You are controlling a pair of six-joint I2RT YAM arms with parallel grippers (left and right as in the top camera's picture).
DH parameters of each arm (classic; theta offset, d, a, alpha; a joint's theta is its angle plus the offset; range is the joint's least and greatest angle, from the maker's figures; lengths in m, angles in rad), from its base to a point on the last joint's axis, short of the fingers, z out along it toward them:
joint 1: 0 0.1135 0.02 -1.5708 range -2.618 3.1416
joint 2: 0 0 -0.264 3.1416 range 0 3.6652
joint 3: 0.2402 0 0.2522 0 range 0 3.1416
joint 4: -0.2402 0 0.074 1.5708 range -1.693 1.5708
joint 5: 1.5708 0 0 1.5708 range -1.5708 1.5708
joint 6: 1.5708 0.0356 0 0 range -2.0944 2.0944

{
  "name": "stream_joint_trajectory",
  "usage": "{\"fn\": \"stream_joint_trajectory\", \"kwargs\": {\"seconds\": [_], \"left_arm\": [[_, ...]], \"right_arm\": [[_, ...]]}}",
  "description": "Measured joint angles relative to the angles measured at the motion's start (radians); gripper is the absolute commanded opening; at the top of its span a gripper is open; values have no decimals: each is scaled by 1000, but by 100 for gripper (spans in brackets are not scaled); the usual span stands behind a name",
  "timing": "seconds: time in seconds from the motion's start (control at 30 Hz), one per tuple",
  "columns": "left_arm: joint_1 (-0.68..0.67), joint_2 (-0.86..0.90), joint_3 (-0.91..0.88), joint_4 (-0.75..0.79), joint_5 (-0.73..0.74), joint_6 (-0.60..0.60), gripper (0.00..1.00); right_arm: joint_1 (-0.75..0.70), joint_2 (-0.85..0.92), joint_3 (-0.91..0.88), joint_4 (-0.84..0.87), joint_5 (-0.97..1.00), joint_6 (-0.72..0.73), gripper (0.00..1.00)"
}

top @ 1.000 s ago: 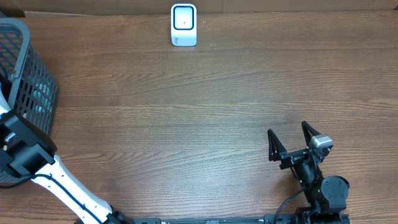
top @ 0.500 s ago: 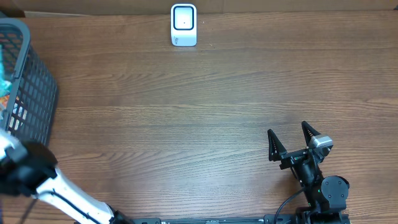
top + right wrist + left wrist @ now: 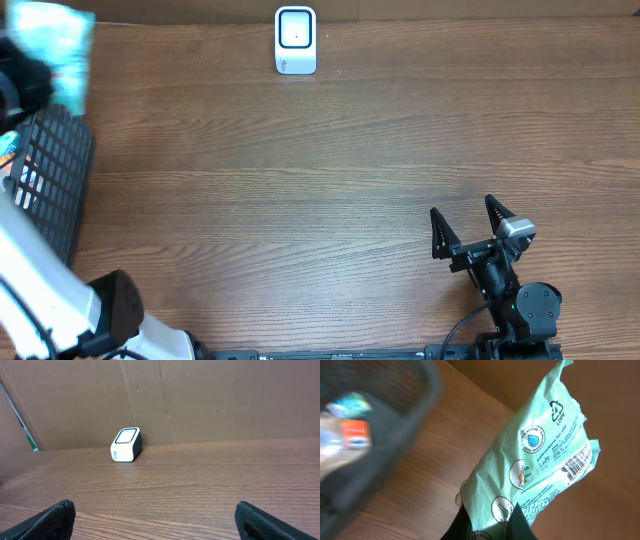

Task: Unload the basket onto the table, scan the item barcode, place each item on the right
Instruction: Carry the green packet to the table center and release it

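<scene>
Showing its barcode (image 3: 575,462) to the left wrist camera, the pale green packet (image 3: 540,460) is held off the surface (image 3: 300,200) at the far left corner, near the black basket (image 3: 55,170). The left claw (image 3: 487,520) is clamped on one end of it. A white scanner (image 3: 296,40) stands at the far edge, well apart. The right claw (image 3: 462,208) sits wide open and empty at the front right.

Mint-green packet (image 3: 540,460) (black barcode (image 3: 576,462)), white scanner (image 3: 296,40), dark grey mesh basket (image 3: 55,175).
</scene>
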Motion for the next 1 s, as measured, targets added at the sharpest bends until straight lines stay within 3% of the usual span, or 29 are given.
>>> {"fn": "stream_joint_trajectory", "kwargs": {"seconds": [0.23,0.63,0.77,1.0], "left_arm": [[-291,42,-352,71,13,91,5],[-661,52,-1013,639,39,129,4],[-733,52,-1165,866,56,58,4],[-812,54,-1386,1175,64,-243,4]], "right_arm": [[0,0,0,-1,0,0,100],[0,0,0,0,0,0,100],[0,0,0,0,0,0,100],[0,0,0,0,1,0,100]]}}
